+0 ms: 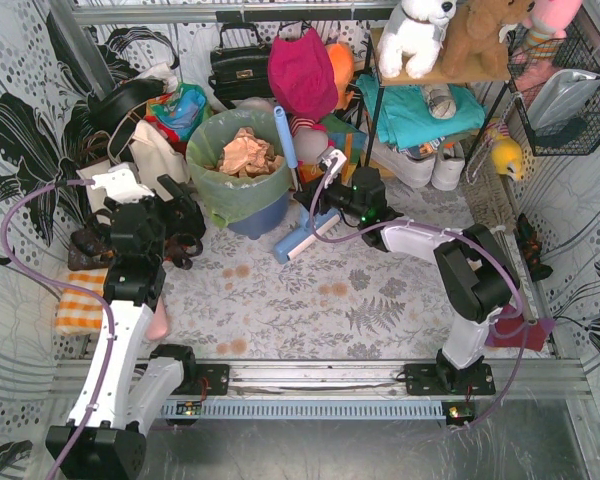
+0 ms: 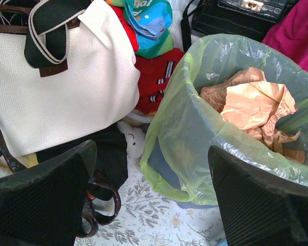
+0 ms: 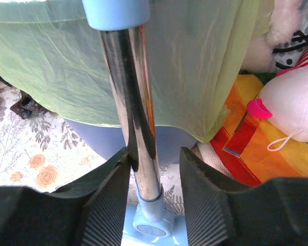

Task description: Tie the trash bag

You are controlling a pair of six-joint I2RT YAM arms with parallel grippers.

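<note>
Top external view is showing me at a clearing step, I judge, not yet at any knot. On the left, my left claw (image 1: 185, 228) is standing wide open with nothing in it, hovering just beside the woven cream tote bag with black straps (image 2: 56, 87) and facing the thin translucent lime-green trash bag (image 1: 212, 185).

That bag is sitting in the round blue-grey plastic bin (image 1: 255, 215) on the floral-patterned desk (image 1: 380, 300). Its rim is folding down over the bin's lip, and crumpled tan paper (image 1: 245, 152) is showing at the open mouth. The film is looking slack, glossy and wrinkled. I cannot make out its loop handles.

Right of the bin, a polished chrome pole with a pale blue plastic grip (image 3: 131, 92) is leaning against the bag's side, rising from a pale blue flat base (image 1: 300, 243). My right claw (image 3: 154, 154) is straddling this pole about half open. One ribbed black finger (image 3: 113, 195) is touching the metal, while the other is standing a little apart from it. So I am not clamping it yet, as far as I can tell. Farther right, a soft pink plush toy (image 3: 292, 102) is lying on orange striped fabric.

Next, I am expecting to need a firm, square grip, since the tube is smooth, round and likely slippery. I should be lifting it away from the bin without dragging the clinging film. After that, both claws should be pinching opposite sides of the rim and gathering them up, gently, as plastic this thin may tear.
</note>
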